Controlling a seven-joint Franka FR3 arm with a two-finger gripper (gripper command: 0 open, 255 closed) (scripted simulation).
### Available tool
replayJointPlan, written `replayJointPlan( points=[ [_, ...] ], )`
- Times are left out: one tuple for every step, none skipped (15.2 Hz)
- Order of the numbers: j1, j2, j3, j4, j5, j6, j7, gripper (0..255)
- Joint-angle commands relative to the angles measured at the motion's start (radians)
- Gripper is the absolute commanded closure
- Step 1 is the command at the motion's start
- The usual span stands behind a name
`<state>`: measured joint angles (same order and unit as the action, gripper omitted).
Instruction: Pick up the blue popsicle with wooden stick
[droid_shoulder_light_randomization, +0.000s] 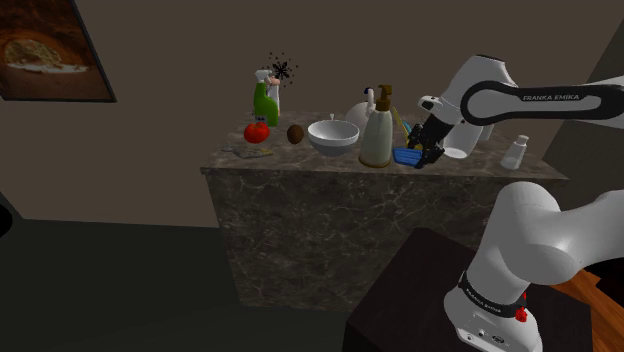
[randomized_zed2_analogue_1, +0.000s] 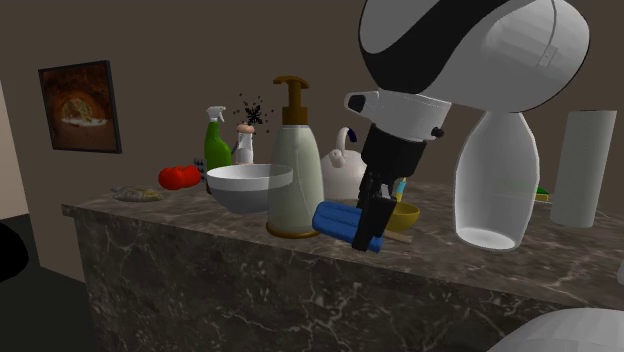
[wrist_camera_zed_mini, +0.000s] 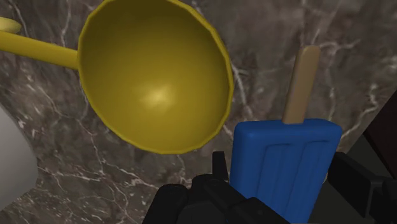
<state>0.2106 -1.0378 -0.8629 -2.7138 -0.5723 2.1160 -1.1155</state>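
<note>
The blue popsicle (wrist_camera_zed_mini: 283, 168) with its tan wooden stick (wrist_camera_zed_mini: 302, 83) sits between my black gripper's (wrist_camera_zed_mini: 286, 184) fingers, which clasp its ridged body from both sides. The stick points away from the hand, over the dark marble counter (wrist_camera_zed_mini: 76, 172). In the second exterior view the gripper (randomized_zed2_analogue_1: 372, 225) holds the popsicle (randomized_zed2_analogue_1: 340, 222) tilted, just above the counter (randomized_zed2_analogue_1: 200, 230) near its front edge. The shoulder view shows the gripper (droid_shoulder_light_randomization: 420, 155) and popsicle (droid_shoulder_light_randomization: 407, 156) right of the soap dispenser (droid_shoulder_light_randomization: 377, 135).
A yellow ladle bowl (wrist_camera_zed_mini: 156, 76) lies close beside the popsicle. Nearby stand the soap dispenser (randomized_zed2_analogue_1: 292, 170), a white bowl (randomized_zed2_analogue_1: 248, 185), a white vase (randomized_zed2_analogue_1: 495, 180) and a white cylinder (randomized_zed2_analogue_1: 583, 165). A tomato (droid_shoulder_light_randomization: 257, 132) and a green spray bottle (droid_shoulder_light_randomization: 264, 100) stand farther off.
</note>
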Motion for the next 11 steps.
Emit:
replayJointPlan(
  points=[
    [0.000,0.000,0.000,0.000,0.000,0.000,0.000,255],
    [0.000,0.000,0.000,0.000,0.000,0.000,0.000,255],
    [0.000,0.000,0.000,0.000,0.000,0.000,0.000,255],
    [-0.001,0.000,0.000,0.000,0.000,0.000,0.000,255],
    [0.001,-0.004,0.010,0.009,0.007,-0.014,0.001,255],
    [0.003,-0.008,0.019,0.019,0.014,-0.027,0.002,255],
    [0.005,-0.011,0.028,0.029,0.022,-0.040,0.002,255],
    [0.007,-0.013,0.037,0.039,0.029,-0.053,0.003,255],
    [0.009,-0.016,0.046,0.050,0.036,-0.066,0.004,255],
    [0.012,-0.018,0.055,0.060,0.043,-0.078,0.005,255],
    [0.014,-0.019,0.064,0.071,0.050,-0.091,0.006,255]
  ],
)
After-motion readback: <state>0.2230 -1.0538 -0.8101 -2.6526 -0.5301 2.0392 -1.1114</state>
